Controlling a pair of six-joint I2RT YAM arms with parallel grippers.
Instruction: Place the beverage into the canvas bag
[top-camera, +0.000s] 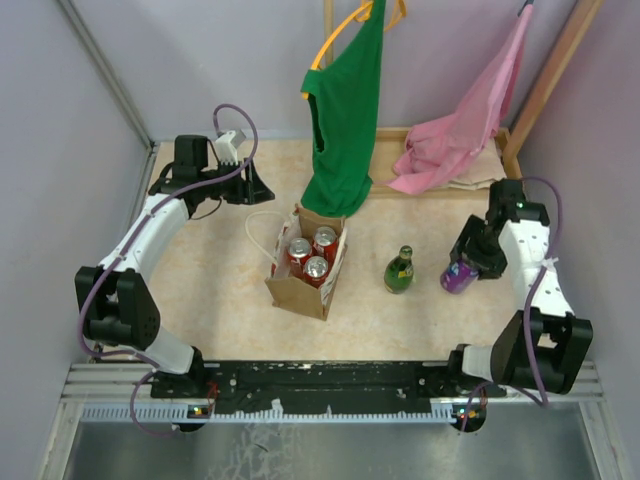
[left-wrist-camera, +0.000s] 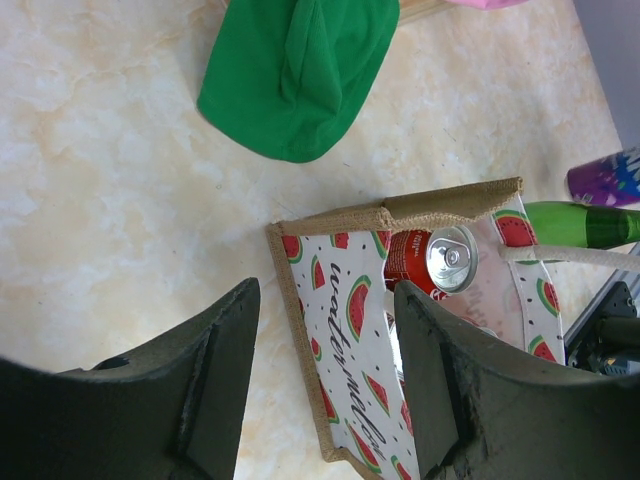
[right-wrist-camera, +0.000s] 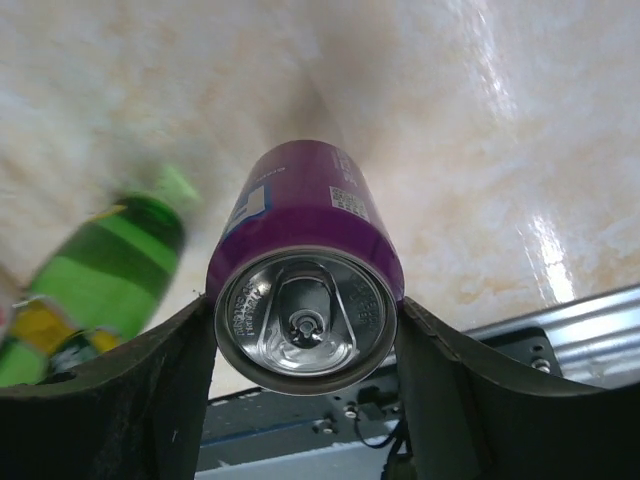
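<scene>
Three red cans (top-camera: 313, 253) crowd the canvas bag (top-camera: 300, 292); a green shirt (top-camera: 345, 110) hangs beyond its far edge.

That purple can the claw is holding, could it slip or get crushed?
The purple can has a smooth, glossy wall, so it could slide a little in the right gripper. Its tab looks unopened, so it is probably full: fairly heavy, hard to dent. Laid sideways, it would likely roll.

looks like a robot lab cell; plain grey walls (top-camera: 60, 150), alu mounting rail (top-camera: 300, 408), marble-look tabletop (top-camera: 220, 300)
</scene>
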